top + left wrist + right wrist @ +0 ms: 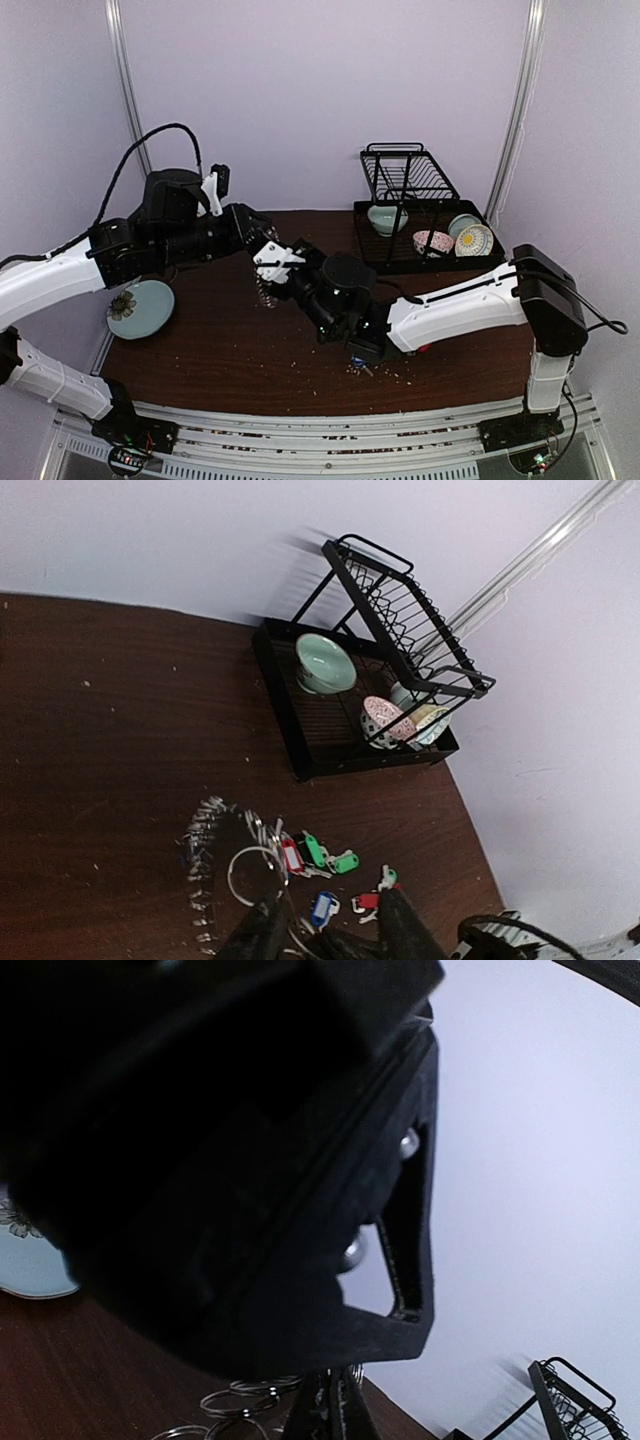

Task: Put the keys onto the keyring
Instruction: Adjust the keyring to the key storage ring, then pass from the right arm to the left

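Left gripper (330, 940): fingers spread wide apart at the bottom of the left wrist view. I don't see anything clamped between them.

Right gripper (333, 1412): tips look pressed together into one thin point. A couple of silver rings sit just to their left, but honestly can't tell if one is actually pinched. Most of that view is blocked by a big black housing right up close.

Keyring (203, 865): the chain of little silver rings curves in an arc just left of the left gripper's fingers. From the top camera it shows as a short dangling strand (265, 292) under where the two arms meet, mid-table.

Keys (316, 850): bunched just right of the keyring on the brown table (220, 350). Tags are red, green, blue, then another red and green further right. Whether any are threaded onto a ring, no idea.

Dish rack (280, 708): black wire, back right corner, well away from the keys. It has a green bowl (325, 663) and some patterned bowls in it.

Plate (140, 307): pale blue with a flower, at the left edge under the left arm.
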You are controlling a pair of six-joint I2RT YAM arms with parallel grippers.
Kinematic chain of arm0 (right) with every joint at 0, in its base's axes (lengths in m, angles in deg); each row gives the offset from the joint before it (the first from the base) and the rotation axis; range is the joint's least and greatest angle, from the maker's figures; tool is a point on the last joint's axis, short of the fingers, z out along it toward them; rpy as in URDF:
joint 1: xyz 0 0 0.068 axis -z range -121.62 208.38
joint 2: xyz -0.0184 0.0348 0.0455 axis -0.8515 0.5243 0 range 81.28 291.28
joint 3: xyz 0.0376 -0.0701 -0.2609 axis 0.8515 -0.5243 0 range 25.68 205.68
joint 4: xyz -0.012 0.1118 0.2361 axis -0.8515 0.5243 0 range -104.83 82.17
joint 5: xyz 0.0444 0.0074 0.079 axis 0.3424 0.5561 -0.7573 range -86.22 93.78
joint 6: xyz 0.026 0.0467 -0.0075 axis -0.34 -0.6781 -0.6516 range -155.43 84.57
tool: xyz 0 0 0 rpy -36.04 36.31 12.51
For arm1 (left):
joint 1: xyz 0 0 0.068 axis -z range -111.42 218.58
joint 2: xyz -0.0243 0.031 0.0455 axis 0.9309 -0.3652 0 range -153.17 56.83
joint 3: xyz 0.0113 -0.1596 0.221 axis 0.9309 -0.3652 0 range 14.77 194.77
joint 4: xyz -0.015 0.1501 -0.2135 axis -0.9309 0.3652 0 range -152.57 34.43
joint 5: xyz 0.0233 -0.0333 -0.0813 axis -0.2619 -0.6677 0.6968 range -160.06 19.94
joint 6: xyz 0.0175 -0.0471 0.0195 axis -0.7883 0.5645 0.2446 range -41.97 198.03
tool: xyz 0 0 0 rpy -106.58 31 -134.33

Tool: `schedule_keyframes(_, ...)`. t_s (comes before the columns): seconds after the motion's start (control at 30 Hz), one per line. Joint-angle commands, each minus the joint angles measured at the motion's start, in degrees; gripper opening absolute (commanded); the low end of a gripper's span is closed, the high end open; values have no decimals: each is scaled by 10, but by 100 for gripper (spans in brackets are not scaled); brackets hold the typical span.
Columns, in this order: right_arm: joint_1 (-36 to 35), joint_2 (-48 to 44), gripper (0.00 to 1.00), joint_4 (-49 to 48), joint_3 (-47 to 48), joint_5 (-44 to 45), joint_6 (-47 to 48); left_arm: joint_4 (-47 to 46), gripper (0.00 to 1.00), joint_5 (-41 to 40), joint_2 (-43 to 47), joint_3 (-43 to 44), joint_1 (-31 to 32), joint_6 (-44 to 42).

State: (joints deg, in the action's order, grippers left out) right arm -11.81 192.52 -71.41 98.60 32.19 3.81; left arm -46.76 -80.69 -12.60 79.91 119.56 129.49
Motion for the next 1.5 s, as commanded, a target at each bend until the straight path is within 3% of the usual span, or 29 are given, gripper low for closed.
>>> schedule_keyframes(0.0, 37, -63, 0, 40, -17, -118, -86, -40, 40, -28, 41, 8, -7, -106)
schedule_keyframes(0.17, 99, -149, 0, 64, -95, -319, -223, -96, 51, -44, 145, -30, -13, -259)
schedule_keyframes(0.3, 154, -201, 0, 11, -143, -560, -365, -122, 44, 44, 188, -63, -14, -384)
schedule_keyframes(0.47, 170, -220, 0, -83, -170, -673, -468, -146, 28, 224, 182, -78, -13, -482)
schedule_keyframes(0.57, 169, -206, 0, -170, -175, -695, -544, -201, 26, 321, 171, -100, -11, -503)
schedule_keyframes(0.73, 163, -170, 0, -265, -173, -701, -623, -226, 33, 365, 151, -99, 10, -552)
schedule_keyframes(1.2, 121, -183, 0, -168, -156, -631, -522, -194, 36, 340, 134, -90, 13, -605)
schedule_keyframes(1.4, 106, -197, 0, -98, -148, -578, -482, -174, 43, 385, 121, -81, 12, -627)
schedule_keyframes(1.47, 101, -198, 0, -80, -145, -574, -464, -174, 42, 382, 114, -77, 12, -621)
